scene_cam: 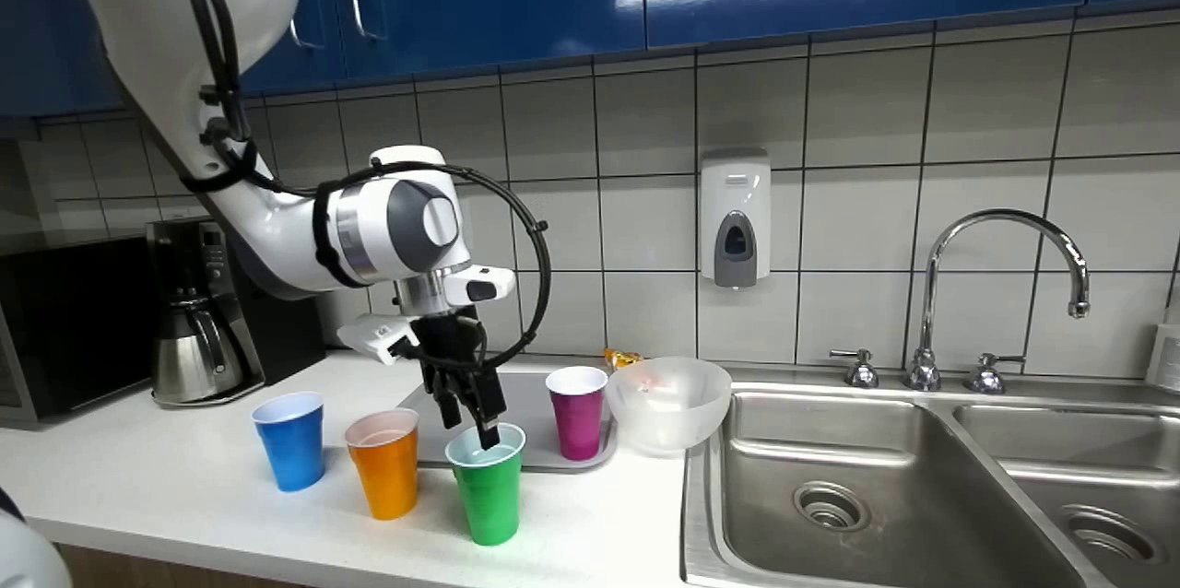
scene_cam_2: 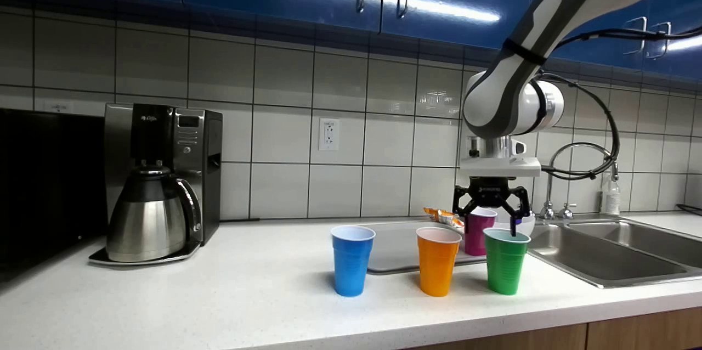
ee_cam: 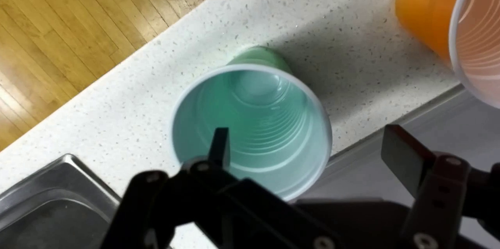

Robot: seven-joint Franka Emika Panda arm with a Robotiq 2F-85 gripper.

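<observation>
Where green cup [scene_cam: 490, 498] stands — counter, near tray and sink [scene_cam: 913, 500]

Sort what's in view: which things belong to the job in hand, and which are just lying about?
Apparently part of the job:
green cup, upright
end effector, open, right at that cup's mouth

Apparently just lying about, untouched:
blue cup
orange cup
purple cup, on the gray tray
frosted bowl
orange wrapper
coffee maker
</observation>
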